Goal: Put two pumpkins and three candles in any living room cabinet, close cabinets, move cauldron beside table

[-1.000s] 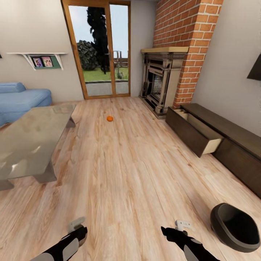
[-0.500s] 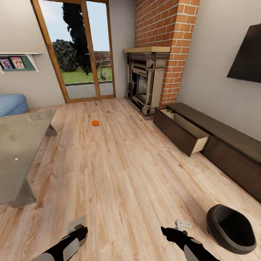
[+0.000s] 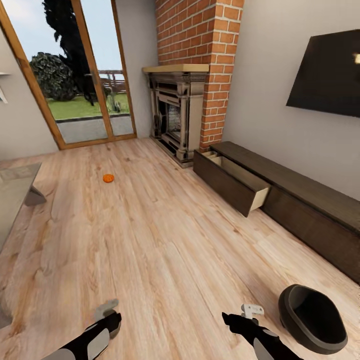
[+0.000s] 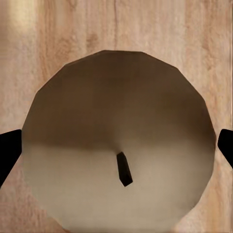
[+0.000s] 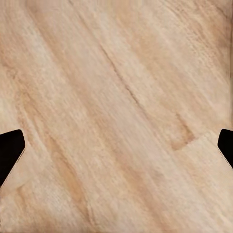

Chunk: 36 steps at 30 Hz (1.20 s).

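At the far left a corner of the grey table (image 3: 15,192) juts into the head view. Beyond it, out on the bare wood floor (image 3: 165,240), sits one pumpkin (image 3: 108,178): small, bright orange, flattened and ribbed. At the near left, the left gripper (image 3: 107,314) is clenched on a candle (image 4: 119,155); the left wrist view shows the candle's wide, pale olive-beige top with a short dark wick, the black fingertips (image 4: 9,150) at either side of it, a detail the head view does not give. Right of centre, the right gripper (image 3: 250,312) hangs over bare planks, its fingers released and spread wide apart in the right wrist view. Along the right wall runs the dark-brown cabinet (image 3: 300,200), its far drawer (image 3: 235,182) pulled out, pale inside. At the near right the black cauldron (image 3: 312,317) stands on the floor, wide mouth open upward.
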Tool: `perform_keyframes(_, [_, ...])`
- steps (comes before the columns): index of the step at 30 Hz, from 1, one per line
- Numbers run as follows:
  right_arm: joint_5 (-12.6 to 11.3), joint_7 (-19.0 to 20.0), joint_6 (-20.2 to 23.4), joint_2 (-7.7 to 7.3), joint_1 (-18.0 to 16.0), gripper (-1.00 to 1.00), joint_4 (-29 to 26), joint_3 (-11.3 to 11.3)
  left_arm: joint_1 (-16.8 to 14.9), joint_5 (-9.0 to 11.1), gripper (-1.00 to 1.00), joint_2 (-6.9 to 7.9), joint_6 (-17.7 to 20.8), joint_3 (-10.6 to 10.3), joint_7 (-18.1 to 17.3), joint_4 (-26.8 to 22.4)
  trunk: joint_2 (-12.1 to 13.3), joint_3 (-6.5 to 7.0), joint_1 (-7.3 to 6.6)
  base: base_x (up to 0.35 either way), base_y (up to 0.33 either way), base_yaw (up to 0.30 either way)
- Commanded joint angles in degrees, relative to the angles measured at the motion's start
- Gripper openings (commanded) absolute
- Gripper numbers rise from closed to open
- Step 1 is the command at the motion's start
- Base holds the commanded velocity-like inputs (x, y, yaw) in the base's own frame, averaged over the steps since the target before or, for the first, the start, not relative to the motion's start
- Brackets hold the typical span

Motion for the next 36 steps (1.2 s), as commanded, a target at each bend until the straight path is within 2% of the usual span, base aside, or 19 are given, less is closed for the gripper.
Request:
perform_keyframes(1, [-0.4, 0.0, 0.2, -0.04, 0.0, 1.00, -0.1, 0.2, 0.0, 0.5, -1.00, 0.05, -0.1, -0.5, 0.2, -0.1, 0.0, -0.05, 0.03, 0.313, 0.145, -0.278])
perform_keyframes(16, [-0.4, 0.0, 0.2, -0.04, 0.0, 1.00, -0.1, 0.2, 0.0, 0.5, -1.00, 0.08, -0.1, -0.5, 0.2, -0.1, 0.0, -0.05, 0.03, 0.308, 0.182, -0.268])
perform_keyframes(31, [-0.5, 0.1, 0.2, -0.02, -0.1, 1.00, -0.1, 0.2, 0.0, 0.5, -1.00, 0.02, -0.1, -0.5, 0.2, -0.1, 0.0, -0.05, 0.03, 0.289, 0.228, -0.020])
perform_keyframes(36, [-0.5, 0.0, 0.2, -0.07, -0.1, 1.00, -0.1, 0.2, 0.0, 0.4, -1.00, 0.00, -0.1, -0.5, 0.2, -0.1, 0.0, -0.05, 0.03, 0.288, 0.229, -0.174])
